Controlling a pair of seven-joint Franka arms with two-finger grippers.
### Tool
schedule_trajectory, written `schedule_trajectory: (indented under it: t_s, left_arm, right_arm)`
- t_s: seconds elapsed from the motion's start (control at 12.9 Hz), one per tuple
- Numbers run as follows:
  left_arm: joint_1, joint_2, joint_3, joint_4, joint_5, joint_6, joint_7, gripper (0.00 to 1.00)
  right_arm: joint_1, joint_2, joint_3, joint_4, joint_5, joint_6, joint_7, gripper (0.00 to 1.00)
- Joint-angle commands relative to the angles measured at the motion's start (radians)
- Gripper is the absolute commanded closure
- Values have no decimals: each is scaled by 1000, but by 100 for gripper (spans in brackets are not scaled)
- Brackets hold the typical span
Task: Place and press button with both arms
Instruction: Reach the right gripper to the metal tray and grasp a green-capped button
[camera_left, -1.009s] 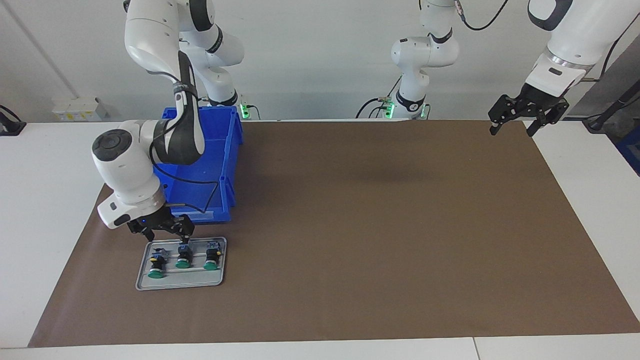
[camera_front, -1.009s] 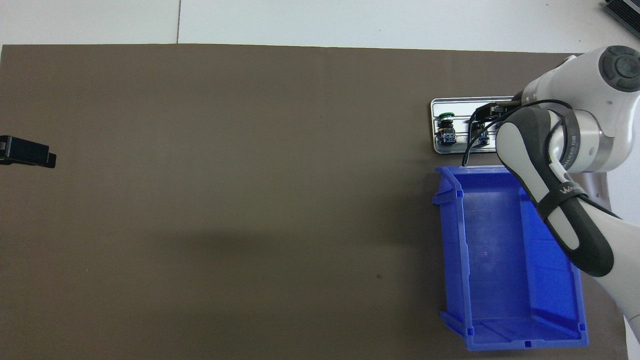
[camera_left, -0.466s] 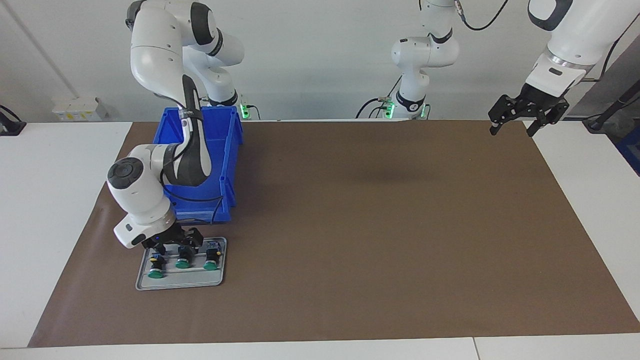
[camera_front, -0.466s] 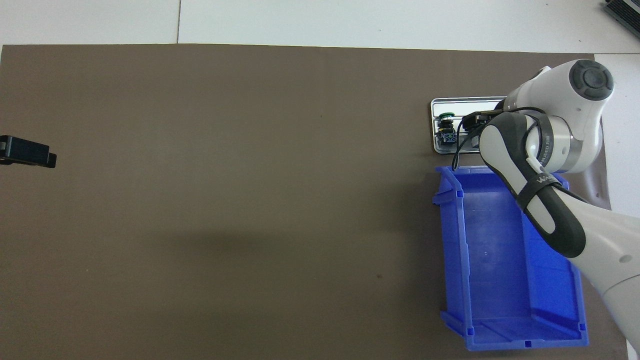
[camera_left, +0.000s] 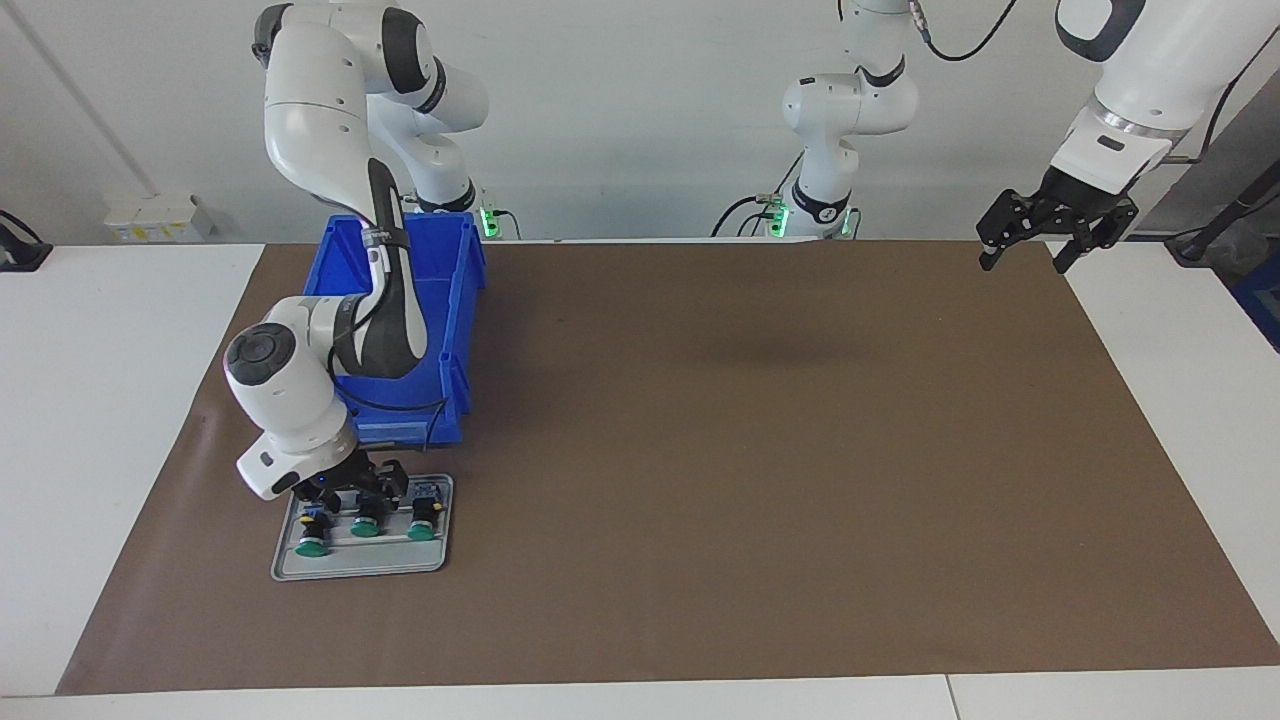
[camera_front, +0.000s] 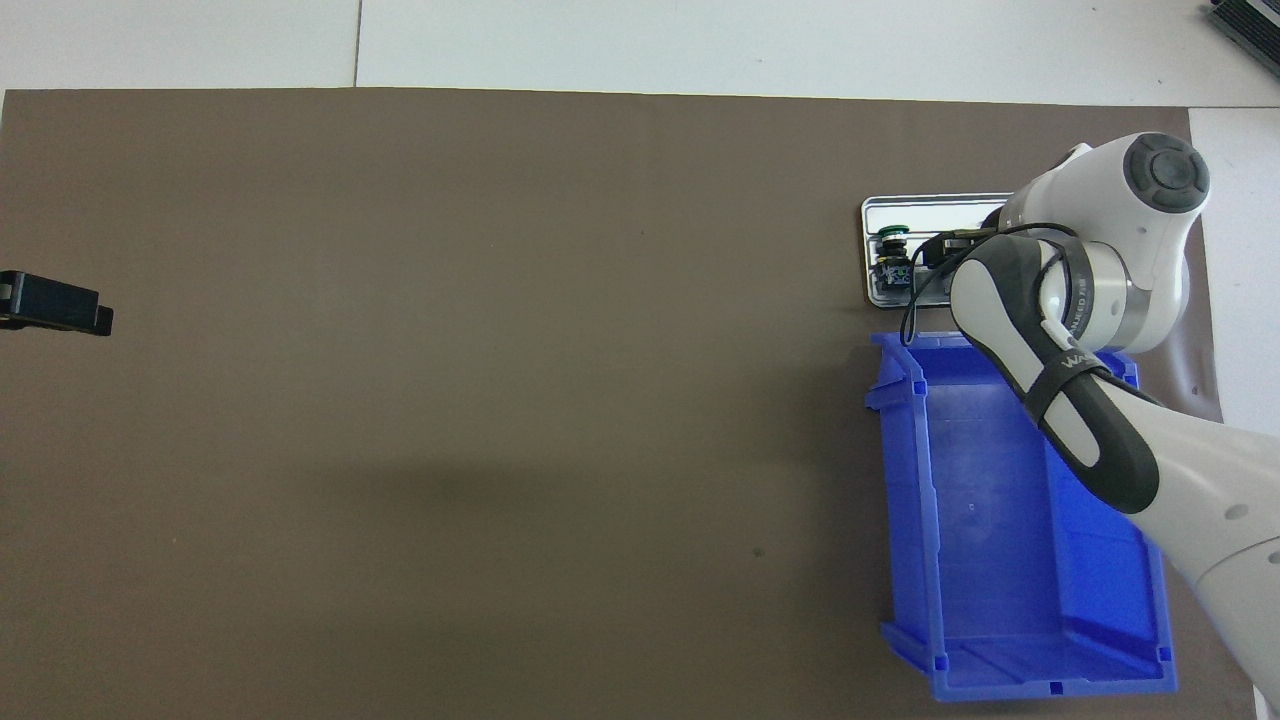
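A blue bin (camera_left: 405, 330) is sitting on the brown mat (camera_left: 700, 450) just nearer the robots than a grey tray (camera_left: 360, 558) holding three green-capped buttons, and the right arm's forearm is reaching over that bin. Since a second ago the right gripper (camera_left: 352, 492) has been sinking onto the tray, and its fingers are now straddling the middle button (camera_left: 366, 522), though whether they are gripping it is hard to tell. From overhead the wrist is hiding most of the tray; the left gripper (camera_left: 1028, 258) is waiting wide open and empty over the mat's edge at its own end.
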Motion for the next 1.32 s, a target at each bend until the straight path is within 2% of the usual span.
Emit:
schedule_trajectory:
  t_s: [0.0, 0.08, 0.31, 0.47, 0.78, 1.01, 1.24]
  left_arm:
    - [4, -31, -4, -36, 17, 13, 5, 0]
    - [4, -31, -4, -36, 17, 13, 5, 0]
    - [4, -31, -4, -36, 17, 13, 5, 0]
    - [4, -31, -4, -36, 17, 13, 5, 0]
    - [4, -31, -4, -36, 17, 13, 5, 0]
    - [4, -31, -4, -36, 17, 13, 5, 0]
    - [4, -31, -4, -36, 17, 13, 5, 0]
  right_arm:
    - [-2, 4, 4, -10, 31, 22, -45, 76]
    - [-2, 4, 4, -9, 31, 14, -44, 100]
    - [-3, 1, 2, 46, 21, -6, -31, 100]
    - [3, -13, -2, 106, 11, -55, 52, 100]
    - [72, -18, -5, 287, 7, -224, 512, 100]
    - [127, -41, 5, 315, 5, -259, 882, 100]
    - [254, -64, 4, 300, -10, -270, 1251, 100]
